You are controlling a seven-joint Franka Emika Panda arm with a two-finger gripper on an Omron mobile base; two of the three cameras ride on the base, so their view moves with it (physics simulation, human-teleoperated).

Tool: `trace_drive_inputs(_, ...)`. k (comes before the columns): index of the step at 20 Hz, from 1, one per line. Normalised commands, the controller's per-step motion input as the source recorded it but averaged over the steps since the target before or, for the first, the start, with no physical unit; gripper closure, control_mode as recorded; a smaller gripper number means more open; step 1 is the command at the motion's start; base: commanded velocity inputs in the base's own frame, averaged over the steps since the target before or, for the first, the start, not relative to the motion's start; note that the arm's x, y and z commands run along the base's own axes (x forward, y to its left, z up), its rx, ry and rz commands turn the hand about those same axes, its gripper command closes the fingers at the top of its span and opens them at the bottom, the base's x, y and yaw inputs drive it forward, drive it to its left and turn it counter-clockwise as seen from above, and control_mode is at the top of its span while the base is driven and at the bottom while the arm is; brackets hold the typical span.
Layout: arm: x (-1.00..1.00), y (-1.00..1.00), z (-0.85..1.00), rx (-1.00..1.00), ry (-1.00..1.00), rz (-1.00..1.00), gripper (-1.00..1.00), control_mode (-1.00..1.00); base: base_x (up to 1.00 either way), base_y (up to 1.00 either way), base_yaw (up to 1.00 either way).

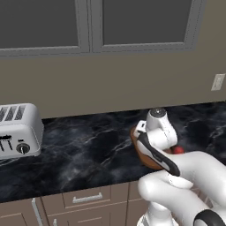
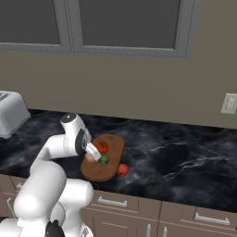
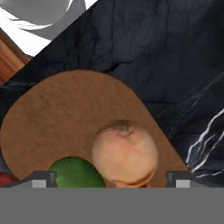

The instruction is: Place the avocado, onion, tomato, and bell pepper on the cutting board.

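Brown matte wood of the oval cutting board [image 3: 61,118] is seen on the black marbled counter [image 2: 185,157], w/ the smooth peach onion [image 3: 124,153] and the dark-green avocado [image 3: 76,173] resting on it just beside each other. An orange-red tomato [image 2: 102,147] also sits on the board; a red bell pepper [image 2: 122,170] lies off its near-right edge. The gripper [image 3: 111,179] is held over the onion, fingers spread wide either side, nothing clamped.

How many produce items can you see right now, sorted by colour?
Peach-tan: 1, the onion on the cutting board.
Green: 1, the avocado on the board.
Orange-red: 1, a round item on the board.
Red: 1, an item on the counter beside the board.
Total: 4
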Motion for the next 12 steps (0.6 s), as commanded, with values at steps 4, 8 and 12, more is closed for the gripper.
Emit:
trace_drive_inputs(4, -0.14, -0.02, 0.00, 0.00, -0.08, 0.01, -1.00, -1.00, 0.00, 0.00, 0.00)
trace_drive_inputs(8, -0.30, -0.29, 0.15, 0.00, -0.13, 0.00, -1.00, -1.00, 0.00, 0.00, 0.00)
trace_drive_inputs(12, -0.38, -0.50, 0.15, 0.00, -0.14, 0.00, -1.00, -1.00, 0.00, 0.00, 0.00)
